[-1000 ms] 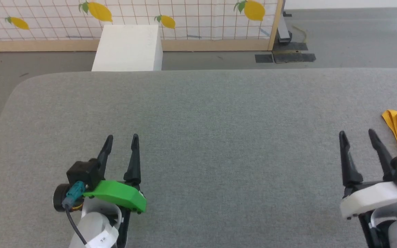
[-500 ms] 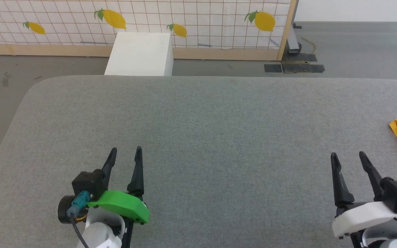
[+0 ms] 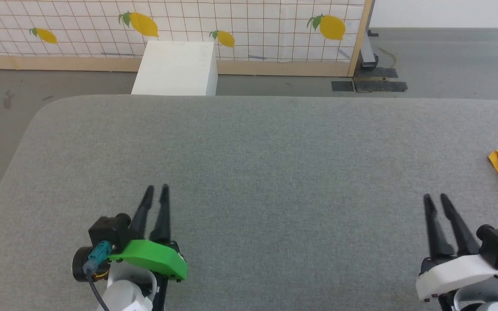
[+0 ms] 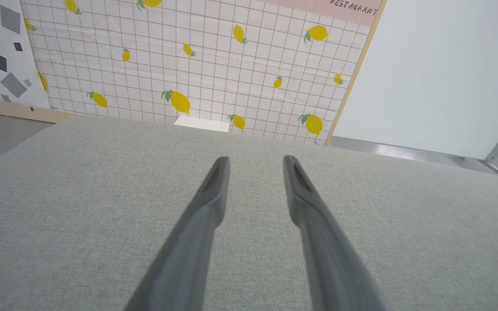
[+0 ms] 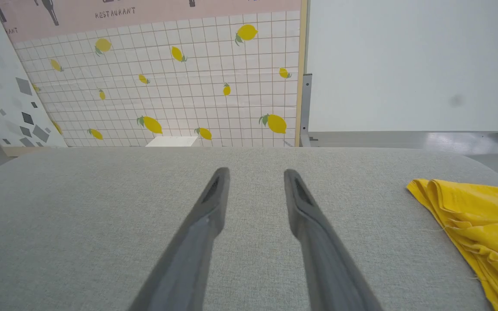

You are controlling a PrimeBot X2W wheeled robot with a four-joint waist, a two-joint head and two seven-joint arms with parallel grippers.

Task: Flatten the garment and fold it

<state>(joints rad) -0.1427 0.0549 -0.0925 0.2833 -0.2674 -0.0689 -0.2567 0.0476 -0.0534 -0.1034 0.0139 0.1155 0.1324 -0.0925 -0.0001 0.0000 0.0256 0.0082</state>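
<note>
Bright even indoor light, faint soft shadows, wrist views bowed at edges, close foreground blurred

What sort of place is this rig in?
Likely a robot test lab with a staged set: freestanding lemon-print wall panel, bare grey floor, cloth-covered table holding the garment.

A robot test room is shown, dressed up like a stage. A board wall (image 3: 253, 26) printed with tiles and lemons is held in a wooden frame (image 3: 358, 43), and the word RESTAURANT (image 5: 115, 13) is written on it. A big table (image 3: 249, 151) covered in grey cloth is set on a bare grey floor (image 3: 448, 60).
</note>
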